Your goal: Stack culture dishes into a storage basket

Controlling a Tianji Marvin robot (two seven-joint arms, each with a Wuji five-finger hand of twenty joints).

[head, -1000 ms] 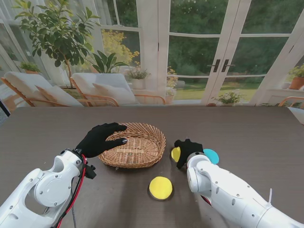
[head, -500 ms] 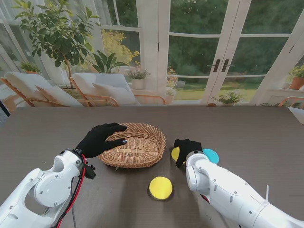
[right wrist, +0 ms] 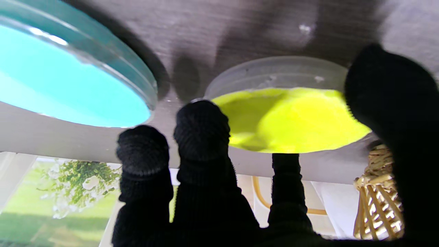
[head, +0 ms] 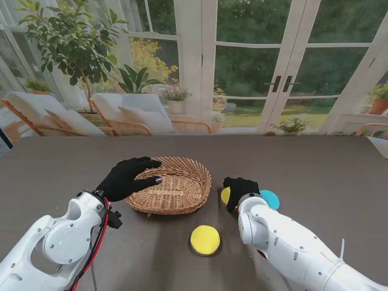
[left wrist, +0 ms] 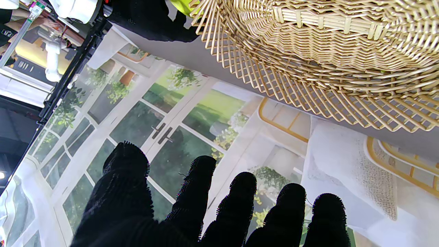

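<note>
The woven storage basket (head: pixel 173 187) (left wrist: pixel 329 51) sits left of centre with nothing visible inside it. My left hand (head: pixel 129 176) (left wrist: pixel 205 206) hovers open at its left rim, fingers spread. Just right of the basket, my right hand (head: pixel 240 190) (right wrist: pixel 212 178) is curled over a yellow culture dish (head: pixel 225 194) (right wrist: pixel 288 116) that lies on the table. The thumb is on one edge and the fingertips (right wrist: pixel 201 125) on the other. A teal culture dish (head: pixel 270 199) (right wrist: pixel 68 85) lies just right of that hand. A second yellow dish (head: pixel 205 239) lies nearer to me.
The dark table (head: pixel 315 176) stretches wide to the right and far side. Beyond its far edge are glass doors, lounge chairs and potted plants. A white object (head: pixel 381 144) shows at the table's far right corner.
My right hand has shifted slightly farther from me over the yellow dish and its fingers have settled around it. The left hand and basket have not moved.
</note>
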